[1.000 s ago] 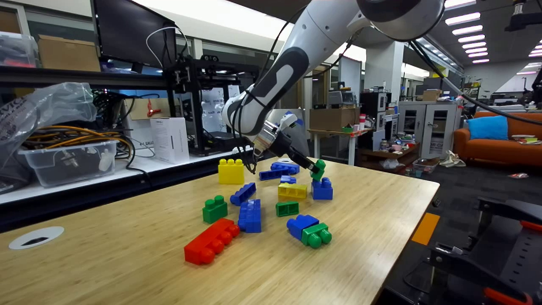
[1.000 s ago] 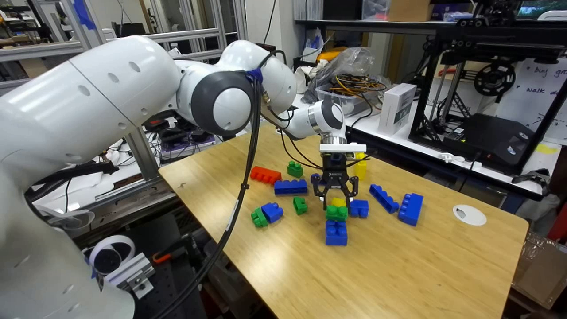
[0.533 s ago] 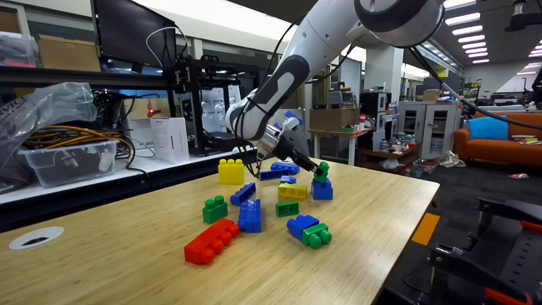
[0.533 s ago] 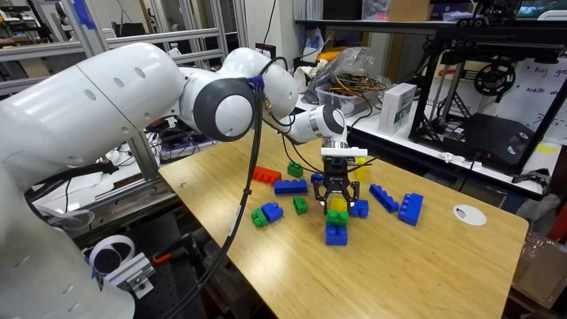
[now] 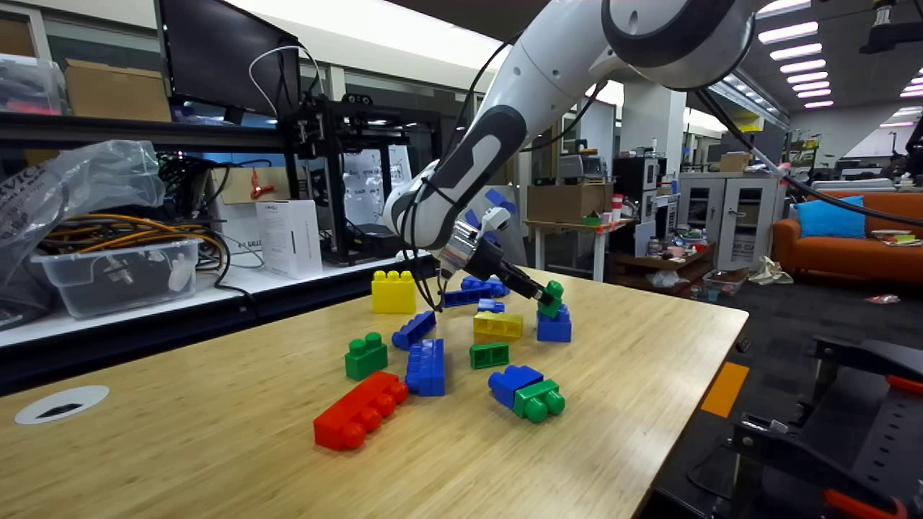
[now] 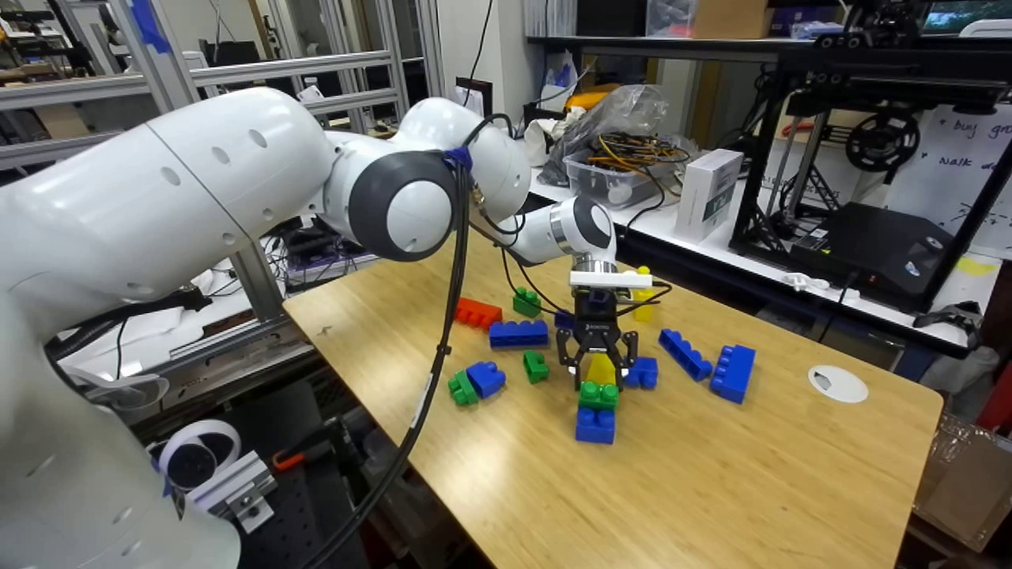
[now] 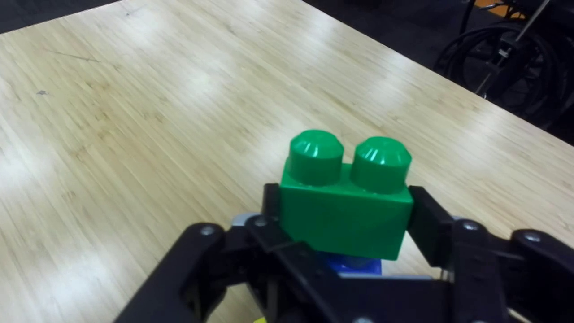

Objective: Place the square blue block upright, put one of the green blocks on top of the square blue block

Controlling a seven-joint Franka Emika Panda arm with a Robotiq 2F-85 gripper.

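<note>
– What has the tool (image 6: 598, 384) got?

– The green block (image 7: 344, 220), gripped by its two ends, studs up but leaning. It's right above the blue block (image 5: 554, 331), which stands upright on the worktop (image 5: 613, 404).

– Why by the ends?

– To leave the underside free to go over the studs below, I'd say. The tool reaches in at a slant, so the green block tips with it.

– Is it seated on the blue block?

– I doubt it. A lower edge seems to meet the blue block's top, though from here I can't be sure of contact. It'll want levelling and a straight push down before the tool lets go. Nothing holds the blue block; a sideways shove could skid it.

– Anything in the way?

– The yellow brick (image 5: 497, 326) looks closest to the blue block, low down by the tool, so a clumsy dip might clip it. The small blue (image 6: 642, 371) lies near the blue block too, then the hollow green (image 5: 489, 355), on its side.

– And past those?

– Farther from the blue block, the joined pair (image 5: 523, 389) and a long blue (image 5: 426, 369); well apart from it, the tall yellow (image 5: 394, 295) and the red brick (image 5: 358, 409). None should bother the stacking.
</note>
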